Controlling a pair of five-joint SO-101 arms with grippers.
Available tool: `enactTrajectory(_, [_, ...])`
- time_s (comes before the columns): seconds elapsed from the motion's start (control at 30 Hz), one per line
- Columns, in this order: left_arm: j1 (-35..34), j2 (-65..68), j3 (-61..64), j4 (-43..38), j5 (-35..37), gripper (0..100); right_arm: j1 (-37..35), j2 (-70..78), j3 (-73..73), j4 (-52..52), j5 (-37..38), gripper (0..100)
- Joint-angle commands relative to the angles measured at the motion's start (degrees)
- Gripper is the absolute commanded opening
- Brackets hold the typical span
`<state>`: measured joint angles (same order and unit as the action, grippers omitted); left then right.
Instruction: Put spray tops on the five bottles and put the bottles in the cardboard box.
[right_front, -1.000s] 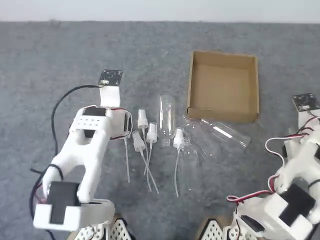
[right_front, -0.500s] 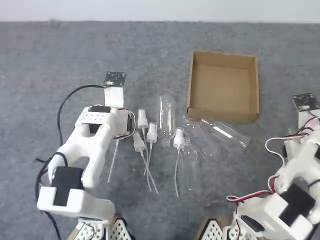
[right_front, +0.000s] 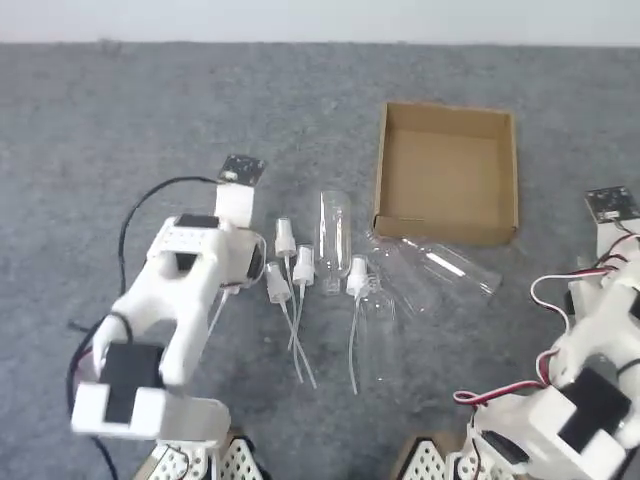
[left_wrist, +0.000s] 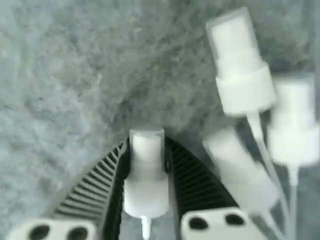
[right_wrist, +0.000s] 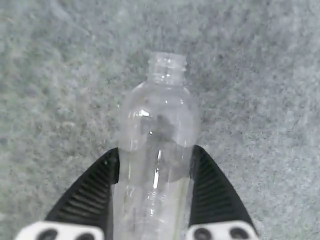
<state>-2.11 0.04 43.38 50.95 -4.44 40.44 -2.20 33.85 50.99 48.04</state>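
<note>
Your widest room is the bare grey carpet (right_front: 120, 110) beyond and to the left of the white left arm (right_front: 175, 310). On that arm's other side, three loose white plastic spray tops (right_front: 285, 238) with their thin dip tubes (right_front: 300, 355) lie close together, just beside the left gripper (left_wrist: 145, 145). Past them a fourth top (right_front: 357, 275) and the clear plastic bottles (right_front: 333, 232) crowd the near wall of the open brown cardboard box (right_front: 447, 230); you have carpet between that pile and the white right arm (right_front: 590, 390).
</note>
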Motion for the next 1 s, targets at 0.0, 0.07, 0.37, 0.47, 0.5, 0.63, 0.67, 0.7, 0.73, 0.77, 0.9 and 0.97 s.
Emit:
enactTrajectory(0.0, [0.2,-15.1,8.0,-1.2,-3.4,1,0.7,-0.5,1.0,0.0,0.4,0.6])
enactTrajectory(0.07, [0.1,-19.9,10.5,-0.4,-4.5,3,0.6,-0.5,1.0,0.0,0.4,0.6])
enactTrajectory(0.37, [-0.4,-20.6,6.9,5.8,-8.7,14,0.5,-0.5,2.5,-0.5,0.7,0.6])
enactTrajectory(0.47, [-0.4,-18.5,5.2,5.7,-8.4,14,0.7,-0.5,2.6,-0.5,0.7,0.6])
enactTrajectory(0.5, [-0.4,-17.8,4.9,5.7,-8.4,14,0.7,-0.5,2.6,-0.5,0.7,0.6])
enactTrajectory(0.63, [-0.1,-14.9,4.5,5.0,-8.4,14,0.7,-0.6,2.6,-0.5,0.7,0.6])
enactTrajectory(0.67, [0.0,-14.2,4.9,4.4,-8.4,14,0.7,-0.6,2.6,-0.5,0.7,0.6])
enactTrajectory(0.7, [0.0,-13.4,5.1,4.1,-8.4,14,0.7,-0.6,2.6,-0.5,0.7,0.6])
enactTrajectory(0.73, [0.0,-12.9,5.5,4.0,-8.4,14,0.7,-0.6,2.6,-0.5,0.7,0.6])
enactTrajectory(0.77, [0.0,-12.6,6.1,4.0,-8.6,14,0.7,-0.6,2.6,-0.5,0.7,0.6])
enactTrajectory(0.9, [0.0,-12.2,8.5,2.6,-8.7,10,0.7,-0.6,2.6,-0.5,0.7,0.6])
enactTrajectory(0.97, [0.0,-12.2,9.4,1.6,-8.7,5,0.6,-0.6,2.6,-0.5,0.7,0.6])
